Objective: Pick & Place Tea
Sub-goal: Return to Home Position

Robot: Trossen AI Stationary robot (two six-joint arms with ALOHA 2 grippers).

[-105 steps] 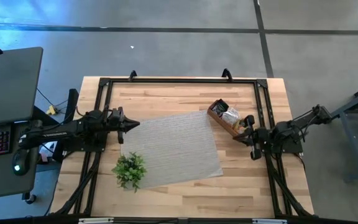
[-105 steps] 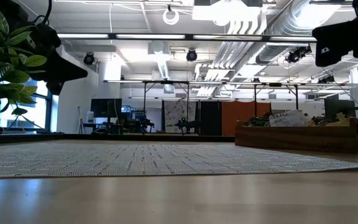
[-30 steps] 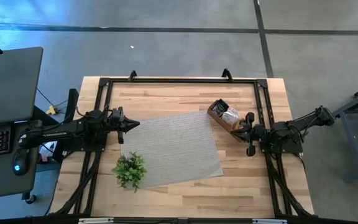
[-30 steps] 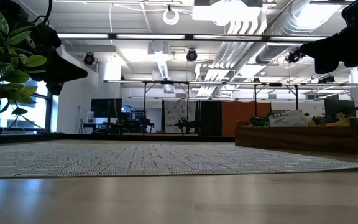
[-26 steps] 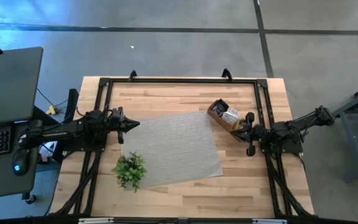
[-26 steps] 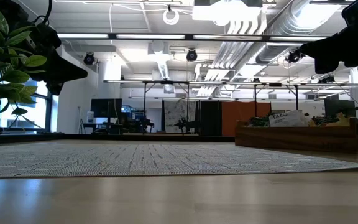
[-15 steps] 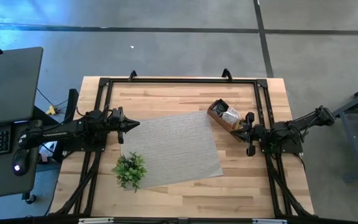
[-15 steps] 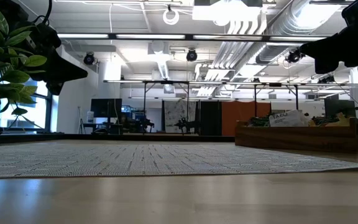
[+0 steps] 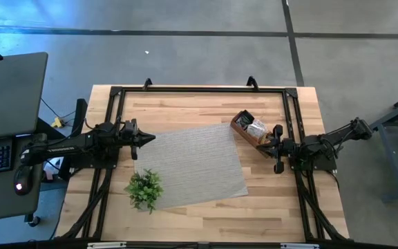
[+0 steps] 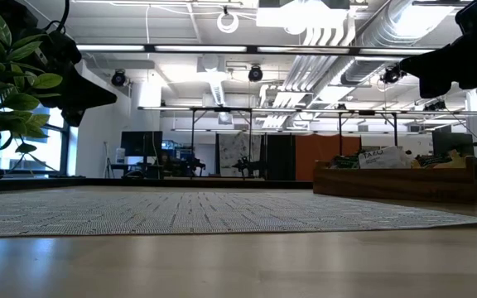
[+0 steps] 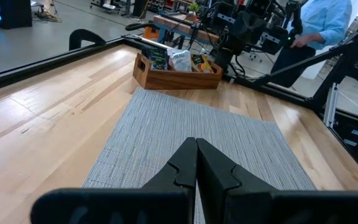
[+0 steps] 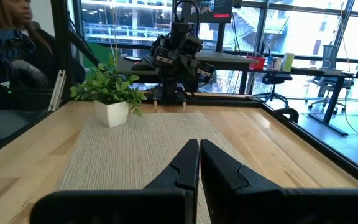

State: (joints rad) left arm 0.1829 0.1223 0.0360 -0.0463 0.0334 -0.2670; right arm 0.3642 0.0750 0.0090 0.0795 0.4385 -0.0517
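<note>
A pale wooden surface [image 9: 185, 104] carried a grey woven mat [image 9: 188, 166], laid slightly askew across its middle. A small green plant [image 9: 144, 189] in a white pot stood on the mat's near left corner. A black frame edged the surface. Around it lay a grey floor [image 9: 199, 41], with a dark desk [image 9: 5, 90] off to the left. In the low view the room behind showed white pipes and strip lights overhead. A person [image 11: 328, 22] in a blue shirt stood beyond the right arm.

The left claw [image 9: 149, 137] hung over the mat's left edge, its fingers [image 11: 185, 165] pressed together, holding nothing. The right claw [image 9: 273, 149] hovered near the surface's right side, close by the box [image 9: 251, 131]. Its fingers [image 12: 188, 165] were likewise pressed together and empty.

The tea [image 9: 256, 128] sat in the wooden box, just off the mat's far right corner. The sachets stood on edge and poked above the rim. A pale one showed near the middle, with darker ones beside it; their number could not be told. The box's long axis ran slantwise, from the far middle of the surface towards the right arm. The way each sachet faced could not be made out.
</note>
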